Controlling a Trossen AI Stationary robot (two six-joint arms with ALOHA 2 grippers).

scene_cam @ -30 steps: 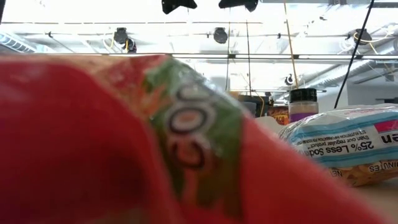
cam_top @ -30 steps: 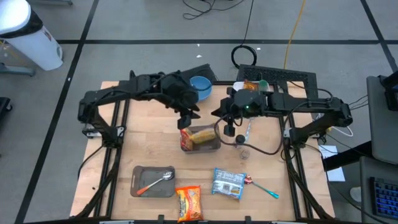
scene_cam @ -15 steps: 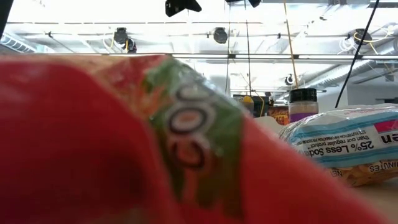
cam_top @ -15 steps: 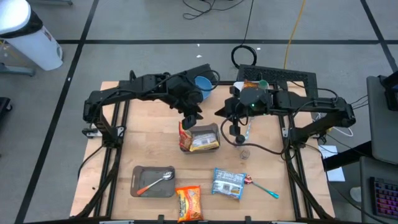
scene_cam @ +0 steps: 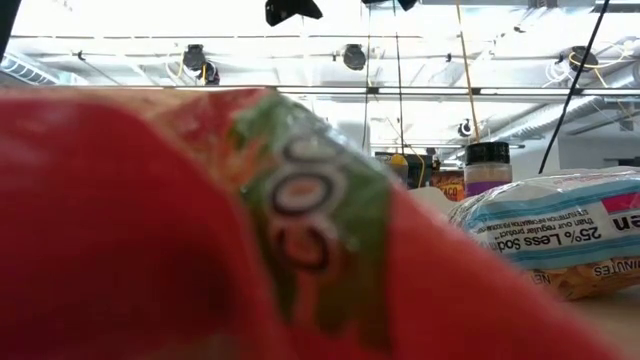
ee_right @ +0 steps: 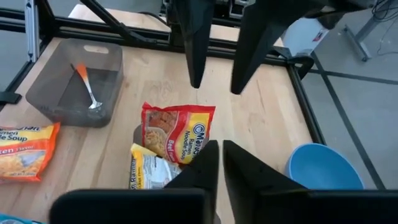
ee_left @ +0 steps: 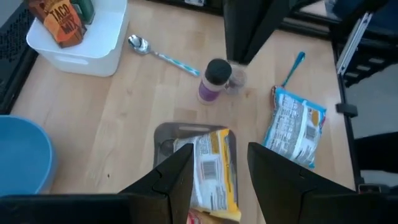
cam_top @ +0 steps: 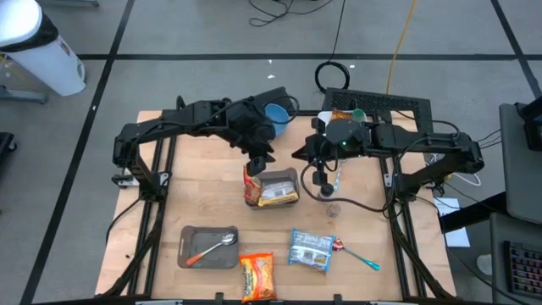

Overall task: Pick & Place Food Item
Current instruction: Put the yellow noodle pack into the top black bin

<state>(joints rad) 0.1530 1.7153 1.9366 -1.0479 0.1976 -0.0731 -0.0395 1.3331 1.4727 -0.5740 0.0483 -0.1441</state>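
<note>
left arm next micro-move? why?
Probably lower the left end effector toward the red-and-yellow packet. Its fingers stand apart above the small gray tray, where the yellow noodle packet lies inside and the red-and-yellow Maruchan packet leans at the tray's edge. Nothing shows between the fingers, so they are free to take it. The right end effector hovers nearby.

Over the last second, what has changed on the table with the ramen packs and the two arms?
The left gripper stayed near the grey tray, with a red ramen pack leaning at its left edge beside the yellow pack. The right gripper drifted slightly right. The other packets and spoons stayed put.
</note>
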